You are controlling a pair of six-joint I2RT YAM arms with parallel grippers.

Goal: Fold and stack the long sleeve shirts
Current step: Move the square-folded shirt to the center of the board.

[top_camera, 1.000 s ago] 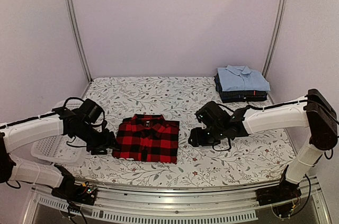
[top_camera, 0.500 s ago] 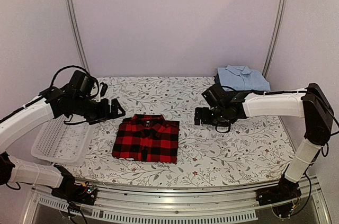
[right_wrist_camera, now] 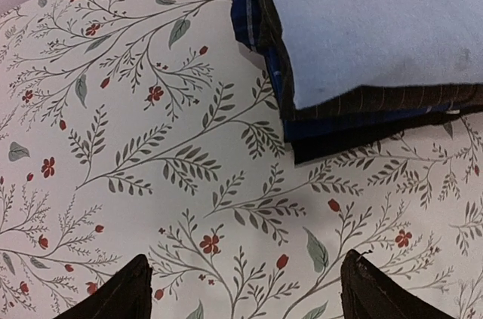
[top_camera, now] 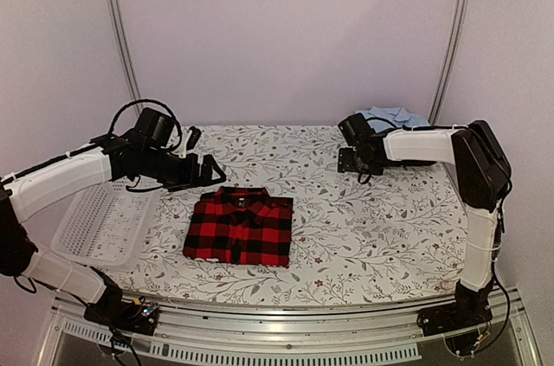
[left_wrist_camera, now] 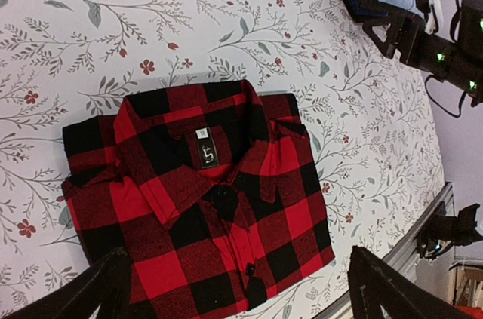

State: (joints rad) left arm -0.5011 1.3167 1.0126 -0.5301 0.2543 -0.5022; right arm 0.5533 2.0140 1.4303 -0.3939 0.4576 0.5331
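left arm comes in from the left, elbow raised. left gripper (top_camera: 208, 172) hovers just behind the far-left corner of the red-and-black check shirt (top_camera: 240, 227), and its wrist camera looks down on the shirt. jaws wide apart, nothing between them.

right arm is stretched to the back right, well apart from the check shirt. right gripper (top_camera: 351, 160) sits over the floral table cover (top_camera: 381, 227), just beside the stack: light blue shirt (right_wrist_camera: 377, 17) on top, dark shirts (right_wrist_camera: 339, 127) under it. jaws spread, empty.

check shirt lies folded flat mid-table, collar away from the arm bases. white mesh basket (top_camera: 95, 227) is left of it.

collar has a black tag (left_wrist_camera: 208, 155) with a white logo. small white tag above it, can't read it.
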